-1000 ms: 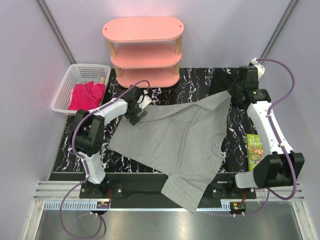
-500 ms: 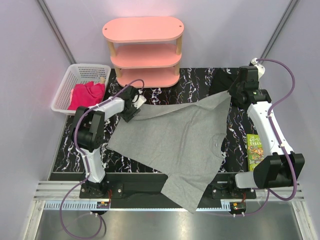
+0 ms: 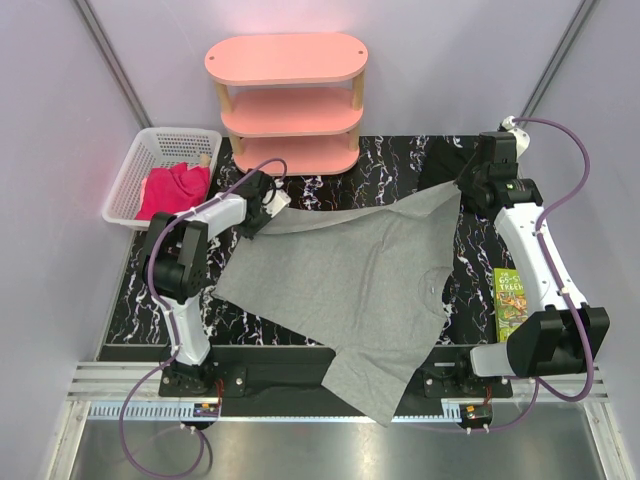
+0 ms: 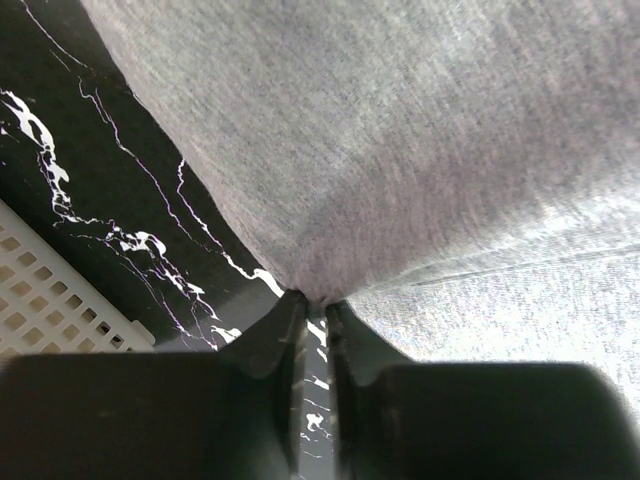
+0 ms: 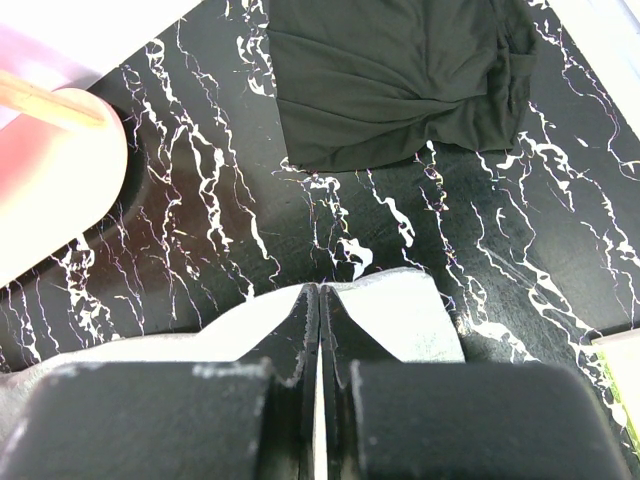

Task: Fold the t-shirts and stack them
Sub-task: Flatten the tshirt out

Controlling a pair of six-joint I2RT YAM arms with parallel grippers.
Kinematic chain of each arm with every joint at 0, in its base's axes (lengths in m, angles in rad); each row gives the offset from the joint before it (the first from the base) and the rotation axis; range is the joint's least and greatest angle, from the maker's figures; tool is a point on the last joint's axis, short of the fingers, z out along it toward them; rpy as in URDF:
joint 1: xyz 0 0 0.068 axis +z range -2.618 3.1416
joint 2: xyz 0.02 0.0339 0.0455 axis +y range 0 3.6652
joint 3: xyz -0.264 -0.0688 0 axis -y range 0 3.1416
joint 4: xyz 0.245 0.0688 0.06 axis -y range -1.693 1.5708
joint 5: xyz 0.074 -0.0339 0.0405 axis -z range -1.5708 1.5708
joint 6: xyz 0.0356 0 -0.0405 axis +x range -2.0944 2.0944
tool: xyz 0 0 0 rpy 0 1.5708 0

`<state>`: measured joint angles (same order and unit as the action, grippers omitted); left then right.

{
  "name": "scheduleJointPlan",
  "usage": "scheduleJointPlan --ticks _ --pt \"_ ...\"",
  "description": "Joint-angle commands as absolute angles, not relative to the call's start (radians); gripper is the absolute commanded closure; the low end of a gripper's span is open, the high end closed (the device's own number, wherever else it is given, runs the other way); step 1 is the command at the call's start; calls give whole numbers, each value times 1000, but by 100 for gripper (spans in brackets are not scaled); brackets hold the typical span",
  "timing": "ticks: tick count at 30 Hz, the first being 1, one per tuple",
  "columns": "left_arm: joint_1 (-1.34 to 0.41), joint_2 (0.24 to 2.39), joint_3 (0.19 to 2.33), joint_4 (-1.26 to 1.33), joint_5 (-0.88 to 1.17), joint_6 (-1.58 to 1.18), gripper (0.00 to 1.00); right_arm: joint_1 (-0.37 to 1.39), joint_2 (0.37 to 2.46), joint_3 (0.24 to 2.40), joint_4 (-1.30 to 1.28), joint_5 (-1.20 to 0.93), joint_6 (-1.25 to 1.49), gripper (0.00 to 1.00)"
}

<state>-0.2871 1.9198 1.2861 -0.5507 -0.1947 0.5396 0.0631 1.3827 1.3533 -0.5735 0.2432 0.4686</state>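
The grey t-shirt [image 3: 360, 290] lies spread across the black marbled tabletop [image 3: 140, 290], its lower edge hanging over the near side. The left fingers [image 4: 275, 325] are clamped on its left corner and the right fingers [image 5: 300, 320] are pinched together on its far right corner. A black t-shirt [image 5: 400, 75] lies beyond. A pink t-shirt [image 3: 172, 190] sits in the white basket [image 3: 128, 172]. The green book [image 3: 511, 305] shows yellow lettering, seemingly "TREES".

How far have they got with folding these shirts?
Early on: nothing is stacked. The grey t-shirt lies spread open, unfolded, its far corners pinched by the left gripper and right gripper. Left to do: folding it, plus the black cloth on the table and the pink cloth in the basket.
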Motion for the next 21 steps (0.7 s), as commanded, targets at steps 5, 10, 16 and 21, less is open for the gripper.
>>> scheduleJointPlan --ticks 5,10,16,21 --pt "-276 1858 1325 -541 -204 574 100 58 1333 1381 -551 250 469 100" --pt "-275 1827 1384 -580 -192 572 100 57 1315 1391 -551 250 460 100" --pt "-273 1829 1378 -575 -196 554 100 57 1305 1385 -554 258 451 100" --pt "-267 1763 1393 -552 -195 557 100 57 1278 1396 -555 267 442 100"
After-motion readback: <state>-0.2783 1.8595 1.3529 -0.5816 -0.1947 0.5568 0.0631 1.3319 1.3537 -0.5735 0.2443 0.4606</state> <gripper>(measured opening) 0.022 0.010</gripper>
